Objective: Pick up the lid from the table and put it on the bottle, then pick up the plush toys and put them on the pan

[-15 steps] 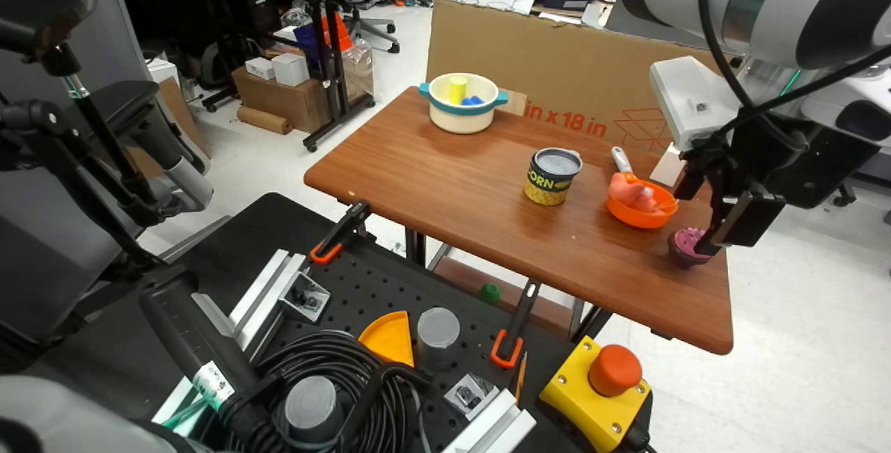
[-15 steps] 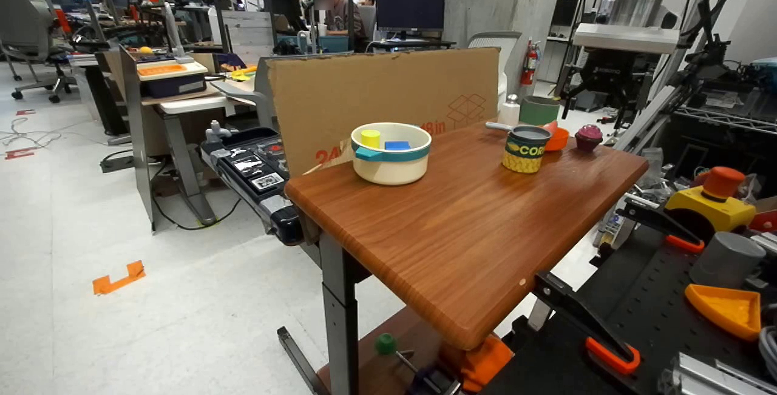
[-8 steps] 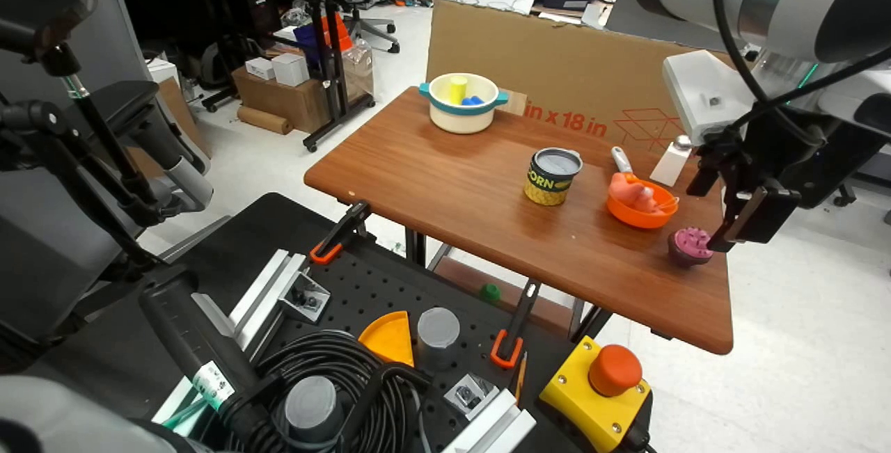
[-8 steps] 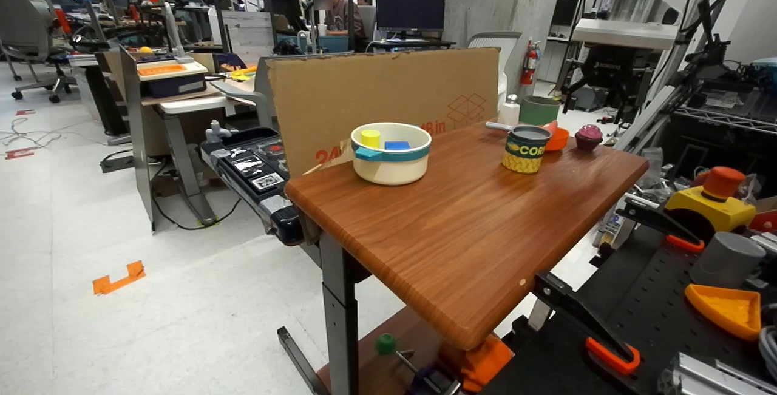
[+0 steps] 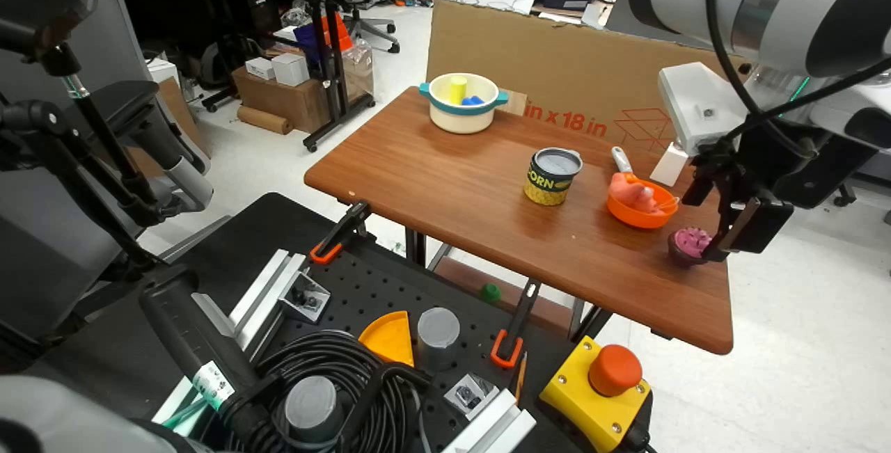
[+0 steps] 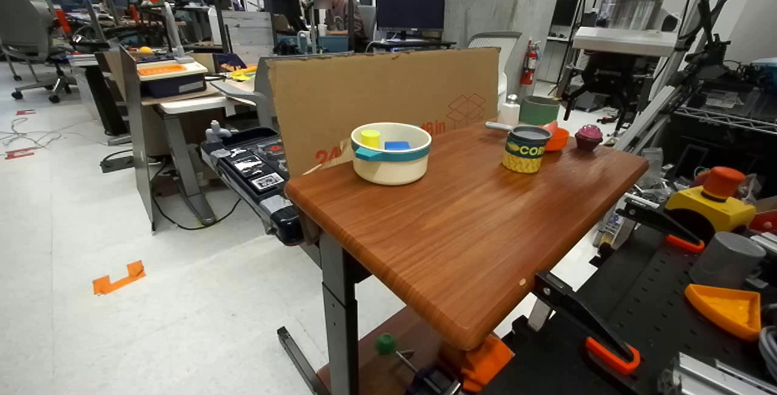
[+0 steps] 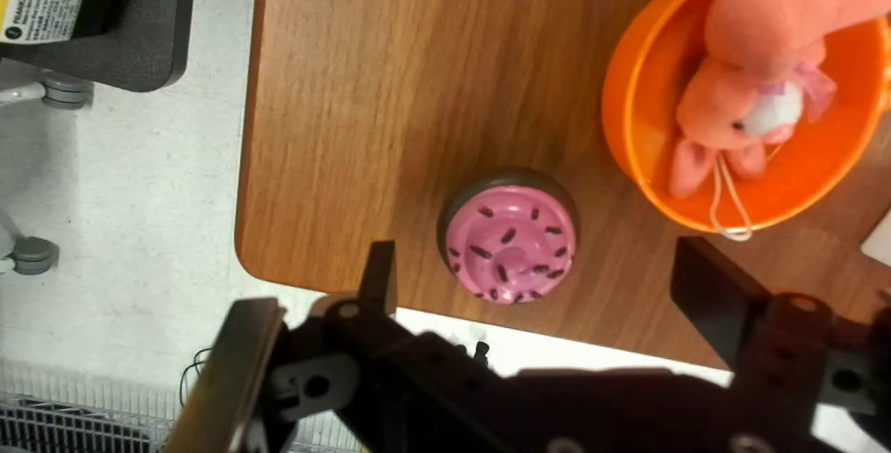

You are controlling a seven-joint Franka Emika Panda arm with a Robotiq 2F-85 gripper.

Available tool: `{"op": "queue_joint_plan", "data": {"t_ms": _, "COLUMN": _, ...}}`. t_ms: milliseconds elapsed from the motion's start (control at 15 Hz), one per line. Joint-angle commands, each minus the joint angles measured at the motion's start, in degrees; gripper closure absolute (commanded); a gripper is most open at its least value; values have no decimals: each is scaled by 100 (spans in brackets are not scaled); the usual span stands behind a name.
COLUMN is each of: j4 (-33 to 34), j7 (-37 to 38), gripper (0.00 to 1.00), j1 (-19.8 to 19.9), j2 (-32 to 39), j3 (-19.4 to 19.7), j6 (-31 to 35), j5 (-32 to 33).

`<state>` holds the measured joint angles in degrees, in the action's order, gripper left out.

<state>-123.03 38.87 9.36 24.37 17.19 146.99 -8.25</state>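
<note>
The plush toys are pink: a salmon one [image 7: 755, 25] with a bunny face lies in the orange pan [image 7: 619, 101]; whether that is a single toy I cannot tell. On the table stands the magenta-pink one [image 7: 511, 244], looking like a shiny cupcake with dark sprinkles and a brown base. My gripper [image 5: 704, 223] hangs over the cupcake, apparently above it, fingers wide apart and holding nothing. In the wrist view the cupcake shows between the fingers, nearer the left finger [image 7: 378, 275]. A grey lid [image 5: 559, 160] rests on top of the yellow corn bottle [image 5: 546, 188].
The cupcake stands near the table's end edge, close to a corner. A white shaker [image 5: 670, 164] stands behind the pan, partly covered by the arm. A cream pot [image 5: 461, 122] with yellow and blue pieces sits at the far end. Cardboard [image 5: 557, 56] lines the back.
In the exterior view my gripper shifted only slightly sideways and stayed at about the same height. Its fingers stayed apart. The toys, pan and bottle have not moved.
</note>
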Motion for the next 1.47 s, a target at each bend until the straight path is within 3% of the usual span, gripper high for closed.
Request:
{"op": "queue_joint_plan", "data": {"t_ms": 0, "j4": 122, "j7": 92, "gripper": 0, "j1": -41, "j2": 76, "j3": 65, "j6": -168, "j5": 25}}
{"op": "queue_joint_plan", "data": {"t_ms": 267, "j4": 122, "j7": 102, "gripper": 0, "j1": -48, "j2": 97, "j3": 82, "j6": -154, "j5": 41}}
{"op": "queue_joint_plan", "data": {"t_ms": 333, "j4": 126, "j7": 109, "gripper": 19, "j1": -52, "j2": 105, "j3": 89, "j6": -146, "j5": 50}}
{"op": "queue_joint_plan", "data": {"t_ms": 867, "j4": 179, "j7": 133, "gripper": 79, "j1": -80, "j2": 179, "j3": 128, "j6": -117, "j5": 104}}
{"op": "queue_joint_plan", "data": {"t_ms": 1133, "j4": 191, "j7": 110, "gripper": 88, "j1": -79, "j2": 145, "j3": 119, "j6": -101, "j5": 99}}
{"op": "queue_joint_plan", "data": {"t_ms": 1400, "j4": 174, "j7": 87, "gripper": 88, "j1": -86, "j2": 124, "j3": 106, "j6": -99, "j5": 98}}
